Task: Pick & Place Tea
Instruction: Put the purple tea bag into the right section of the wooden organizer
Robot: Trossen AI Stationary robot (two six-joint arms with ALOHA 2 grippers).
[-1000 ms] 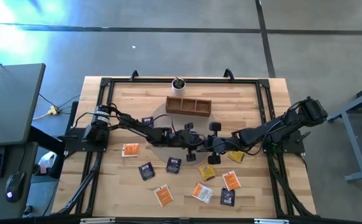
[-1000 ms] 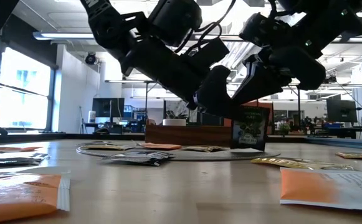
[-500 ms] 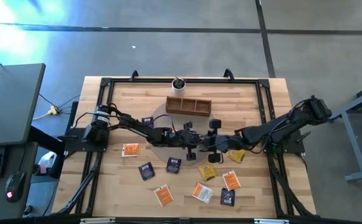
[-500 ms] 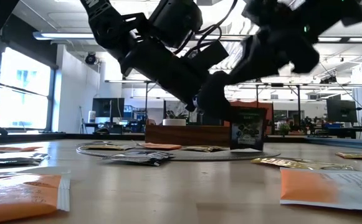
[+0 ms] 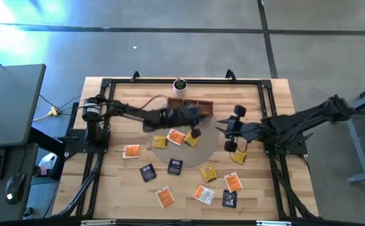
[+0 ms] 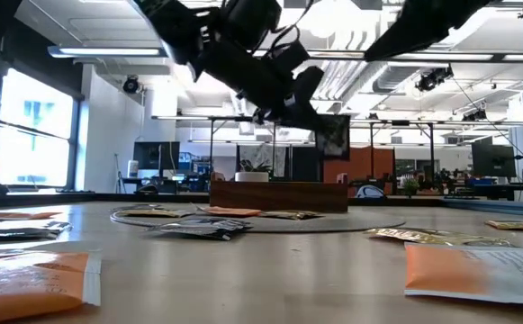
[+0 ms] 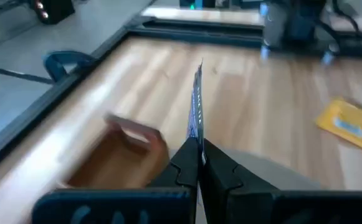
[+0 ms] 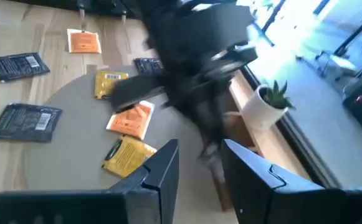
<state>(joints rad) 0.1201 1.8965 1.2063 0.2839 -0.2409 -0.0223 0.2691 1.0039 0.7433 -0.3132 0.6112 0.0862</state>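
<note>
Tea sachet point(image 7: 197, 99), a dark one, is pinched on edge between the closed fingers of the left gripper point(image 7: 199, 163) and held in the air. In the low view it hangs upright, a dark square with a pale patch, above the wooden tray point(image 6: 277, 195). From above, the left gripper point(image 5: 193, 122) sits at the tray's point(image 5: 190, 105) near side, toward the table's point(image 5: 257, 182) far edge, close to the white pot point(image 5: 179, 86).

By my judgement the step in hand is the carry to the tray: the sachet is lifted and nearly over a compartment, not yet dropped. The next move calls for lining the thin sachet up over one compartment, lowering it so its lower edge goes between the walls, and then letting go. Held edge-up, it could catch on a partition or tip out if released too high.

The right gripper point(image 5: 231, 133) hovers with its jaws apart and holds nothing, over the right rim of the grey disc point(image 5: 207, 145) at the table's middle. Its own wrist view shows the gap between its fingers point(image 8: 159, 169) empty.

The rest of the tea lies flat. Orange and yellow sachets point(image 5: 177, 137) rest on the disc; more orange, yellow and dark ones point(image 5: 174, 166) are scattered toward the near edge. All are small flat squares, some with a pale label.
</note>
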